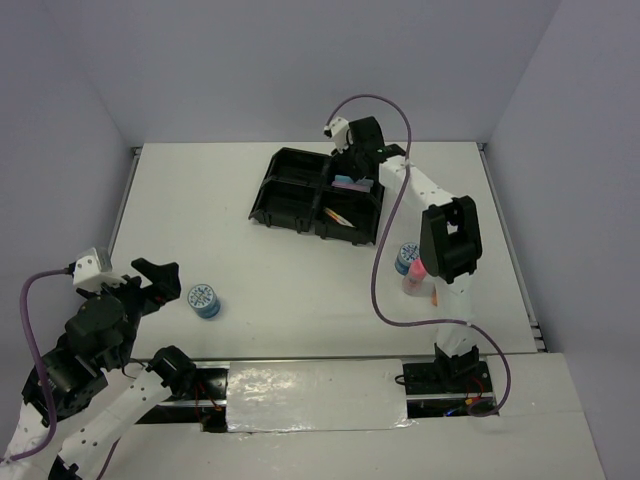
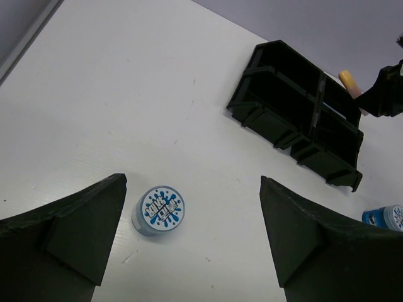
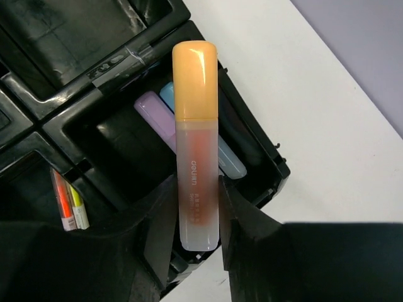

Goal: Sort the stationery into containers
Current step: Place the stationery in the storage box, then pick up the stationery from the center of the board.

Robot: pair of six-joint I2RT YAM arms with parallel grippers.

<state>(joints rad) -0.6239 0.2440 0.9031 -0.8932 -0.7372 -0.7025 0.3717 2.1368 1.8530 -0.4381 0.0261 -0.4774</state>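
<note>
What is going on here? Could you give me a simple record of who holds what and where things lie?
Right gripper: shut on orange marker, over the far-right compartment of the tray
That compartment: purple marker, light blue marker
Near-right compartment: thin pens
Left gripper: open, near a tape roll on the table
Also loose on table: second tape roll, pink-capped bottle

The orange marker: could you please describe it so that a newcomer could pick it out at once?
Start at the black tray; the right pincer hangs over its far right compartment. The orange marker is gripped in that pincer. Unlike the purple marker and light blue marker lying below, its cap is orange.
</note>
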